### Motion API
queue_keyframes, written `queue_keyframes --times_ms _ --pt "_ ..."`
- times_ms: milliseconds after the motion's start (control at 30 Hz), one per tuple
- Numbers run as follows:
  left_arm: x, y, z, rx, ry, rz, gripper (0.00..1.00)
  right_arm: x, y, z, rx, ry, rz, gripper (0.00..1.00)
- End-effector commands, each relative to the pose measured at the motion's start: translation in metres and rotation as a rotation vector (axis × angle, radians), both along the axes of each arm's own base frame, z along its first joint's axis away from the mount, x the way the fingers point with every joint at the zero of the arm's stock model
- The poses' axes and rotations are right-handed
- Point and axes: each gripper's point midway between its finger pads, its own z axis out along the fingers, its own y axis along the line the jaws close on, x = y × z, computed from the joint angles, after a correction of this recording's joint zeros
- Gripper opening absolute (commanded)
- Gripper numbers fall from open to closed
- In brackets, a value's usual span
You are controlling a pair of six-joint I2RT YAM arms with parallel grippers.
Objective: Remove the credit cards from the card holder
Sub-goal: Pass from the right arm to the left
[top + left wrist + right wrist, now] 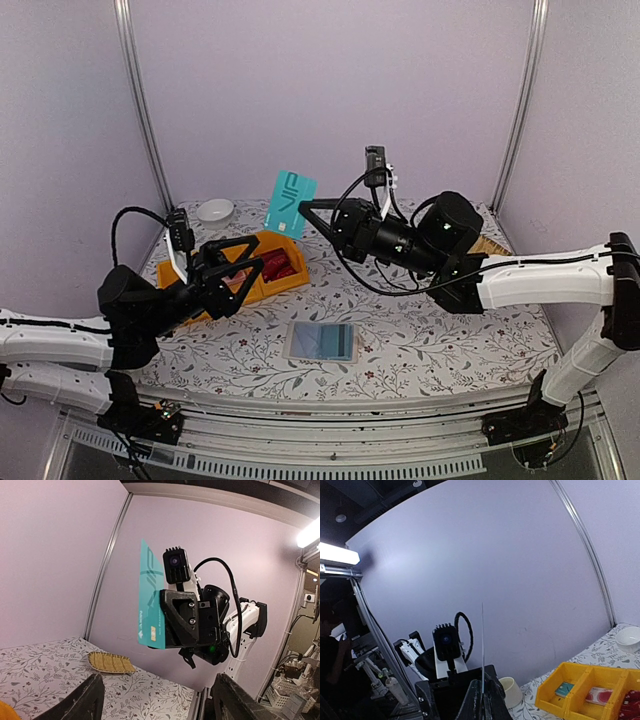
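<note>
Lilac walls (330,80), a floral tabletop (430,335). The left tool (255,260) gaped open, empty, facing the teal credit card (289,200), which the right tool (303,207) pinched upright. This was likely a handover, with the card holder (320,341) lying below both tools. The next move called for closing squarely on the card's free edge.

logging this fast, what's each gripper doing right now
left gripper: open, empty
right gripper: shut on teal card

Teal credit card (291,202) held aloft, upright and tilted, pinched at its side edge; red cards (283,268) lying in yellow bin (280,288); card holder (320,341) flat on table, pale blue-grey, well apart from both
</note>
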Motion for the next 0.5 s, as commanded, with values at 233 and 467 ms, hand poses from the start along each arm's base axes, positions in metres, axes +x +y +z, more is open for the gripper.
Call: queue_keyframes --times_ms 233,467 --pt "-0.014 0.014 0.054 -0.233 -0.174 0.009 0.71 -0.024 0.017 0.031 0.179 -0.02 0.154 0.01" --pt "-0.005 -0.001 0.054 -0.191 -0.141 0.003 0.5 -0.028 0.029 0.027 0.13 -0.033 0.18 0.02"
